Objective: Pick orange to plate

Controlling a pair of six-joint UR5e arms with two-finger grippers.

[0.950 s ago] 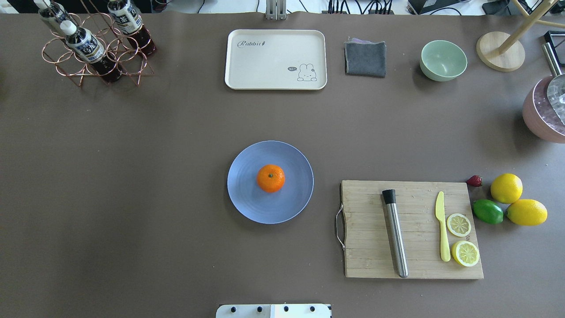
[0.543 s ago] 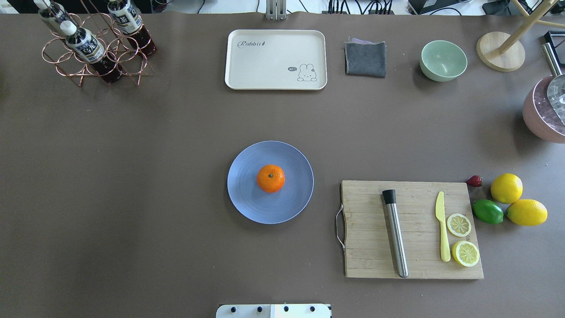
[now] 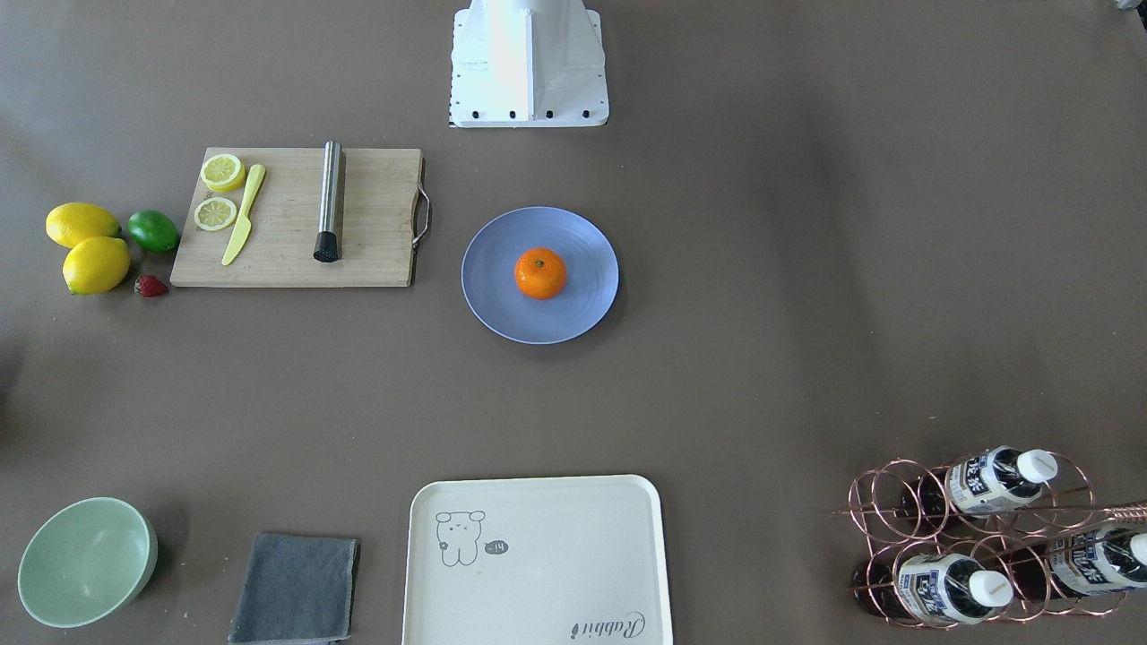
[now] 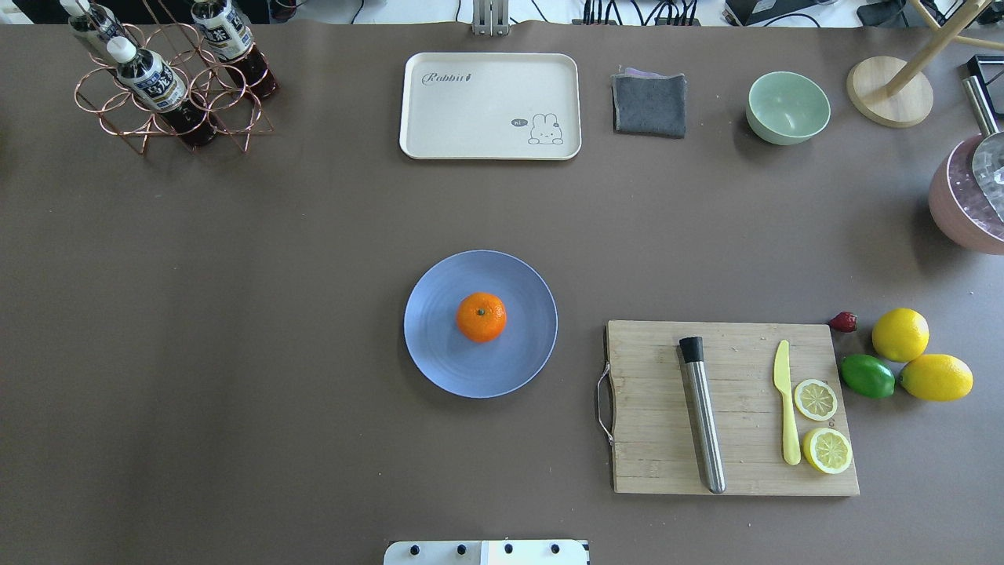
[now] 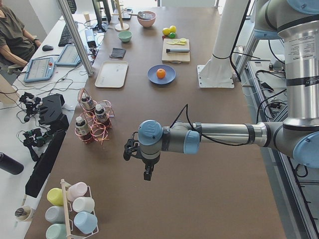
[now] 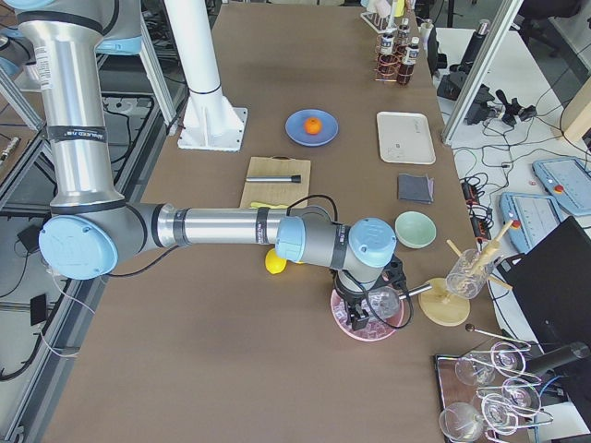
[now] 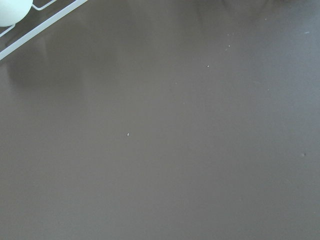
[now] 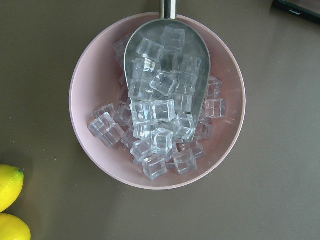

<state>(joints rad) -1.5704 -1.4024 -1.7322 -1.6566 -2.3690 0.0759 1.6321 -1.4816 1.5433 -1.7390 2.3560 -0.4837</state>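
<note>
**Orange** (image 4: 481, 316): one, stem dimple up, resting at the middle of the plate (image 4: 439, 353).
**Plate:** round, blue, flat on the brown surface (image 4: 235, 314), central before the robot's base.
**Left tool** (image 5: 148, 174): hangs over bare surface towards the robot's left end, well apart from the plate. Seen only from the side, so wide or narrow cannot be told.
**Right tool** (image 6: 366, 316): hangs over a pink bowl (image 8: 85, 100) of ice cubes holding a metal scoop (image 8: 167, 65). Its opening cannot be told either.
**Cutting board** (image 4: 659, 408): right of the plate, carrying a steel rod (image 4: 702, 424), a yellow knife (image 4: 786, 412) and two lemon slices (image 4: 816, 399).
**Beside the board:** two lemons (image 4: 900, 334), a lime (image 4: 867, 376) and a strawberry (image 4: 843, 321).
**Far edge:** cream tray (image 4: 486, 94), grey cloth (image 4: 649, 103), green bowl (image 4: 787, 107) and a bottle rack (image 4: 169, 102).
</note>
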